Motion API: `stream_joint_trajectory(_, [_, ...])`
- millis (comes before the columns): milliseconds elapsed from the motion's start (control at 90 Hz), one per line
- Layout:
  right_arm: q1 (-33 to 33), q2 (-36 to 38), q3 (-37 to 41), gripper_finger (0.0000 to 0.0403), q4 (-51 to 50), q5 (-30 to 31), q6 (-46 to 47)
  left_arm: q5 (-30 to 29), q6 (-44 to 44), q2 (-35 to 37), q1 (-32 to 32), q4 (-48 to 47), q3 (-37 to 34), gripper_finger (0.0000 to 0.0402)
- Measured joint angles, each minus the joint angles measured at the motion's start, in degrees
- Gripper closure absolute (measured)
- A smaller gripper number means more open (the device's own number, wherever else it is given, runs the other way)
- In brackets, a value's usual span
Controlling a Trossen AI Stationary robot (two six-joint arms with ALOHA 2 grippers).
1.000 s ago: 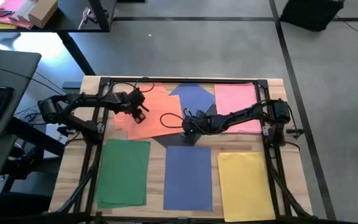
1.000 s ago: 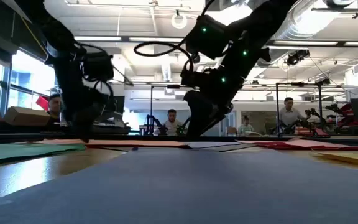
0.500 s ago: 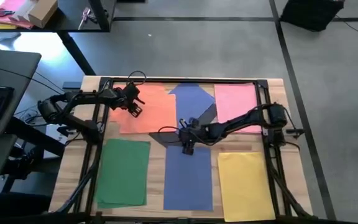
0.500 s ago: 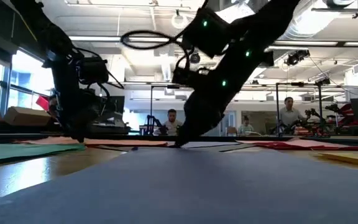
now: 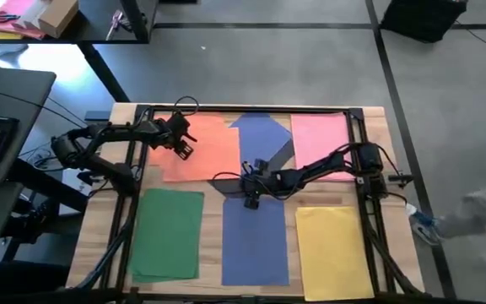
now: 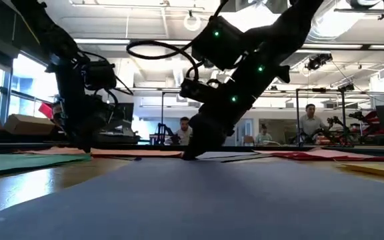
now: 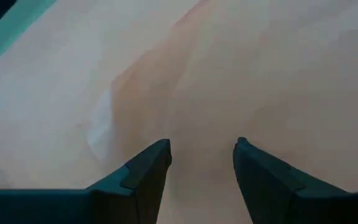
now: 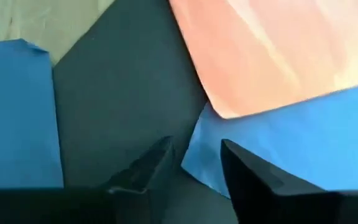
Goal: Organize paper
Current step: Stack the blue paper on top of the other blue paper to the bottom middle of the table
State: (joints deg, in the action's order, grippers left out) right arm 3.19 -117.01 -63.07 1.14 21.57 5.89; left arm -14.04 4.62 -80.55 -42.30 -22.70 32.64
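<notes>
Coloured paper sheets lie flat on the table. An orange sheet [image 5: 201,150], a blue sheet [image 5: 261,131] and a pink sheet [image 5: 319,139] lie along the far side. A green sheet [image 5: 169,232], another blue sheet [image 5: 256,241] and a yellow sheet [image 5: 334,249] lie along the near side. A dark grey sheet [image 5: 226,184] lies slanted in the middle, partly under others. My left gripper [image 5: 184,145] is open, tips down on the orange sheet. My right gripper [image 5: 250,198] is open a little, low over the dark grey sheet. My left gripper sets its two spread fingertips [image 7: 160,152] on the orange sheet's face [image 7: 197,118], slanting down from the table's left. The sheet lies flat on the table. My right gripper reaches down from the table's right. In the low view its fingertips [image 6: 189,155] stand at sheet level. One finger is on the dark grey sheet [image 8: 123,124], the other at the far blue sheet's corner [image 8: 241,143].
Black frame rails run along the table's left [image 5: 133,169], far and right sides [image 5: 363,169]. Bare wood shows between the sheets and at the table's edges. A person [image 5: 471,219] walks past the table's right edge, and others sit in the room behind.
My left gripper has gone toward the table's far left corner. The orange sheet has slid with it and turned from slanted to square with the table's edges. My right gripper has moved toward the near left, low along the dark grey sheet. More dark grey now shows.
</notes>
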Motion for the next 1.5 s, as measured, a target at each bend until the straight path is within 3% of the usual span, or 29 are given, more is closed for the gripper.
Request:
stream_joint_trajectory(322, [-1.3,0.2,0.0,0.0394,-0.7,-1.0,2.1,0.0,-0.4,0.0,0.0,0.0,0.0,0.0234])
stream_joint_trajectory(533, [-1.3,2.7,0.3,0.0402,-2.4,-1.6,1.6,0.0,-0.8,0.0,0.0,-0.1,0.0,0.0234])
stream_joint_trajectory(733, [-1.0,10.7,0.2,0.0403,-6.0,-2.8,0.6,0.0,-0.9,0.0,0.0,-0.1,0.0,0.0234])
stream_joint_trajectory(822, [-0.8,14.2,0.2,0.0403,-8.9,-6.8,0.7,0.0,-1.6,0.0,0.0,-0.1,0.0,0.0234])
stream_joint_trajectory(944, [0.3,16.7,0.2,0.0403,-10.8,-19.7,1.4,-0.4,-2.3,0.0,0.0,0.0,0.0,0.0234])
stream_joint_trajectory(1033, [2.7,16.2,0.2,0.0403,-10.9,-28.1,1.2,-0.5,-2.3,0.0,0.0,0.1,0.0,0.0234])
stream_joint_trajectory(1200, [10.5,12.1,0.2,0.0403,-11.2,-34.4,0.9,-0.6,-2.3,0.0,0.0,0.2,0.0,0.0234])
stream_joint_trajectory(1411, [22.3,9.3,0.2,0.0403,-16.1,-34.1,0.4,-0.6,-2.3,0.0,0.0,0.3,0.0,0.0234])
stream_joint_trajectory(1500, [27.3,9.3,0.2,0.0403,-16.6,-29.8,-3.4,-0.5,-2.3,0.0,0.0,0.5,0.0,0.0234])
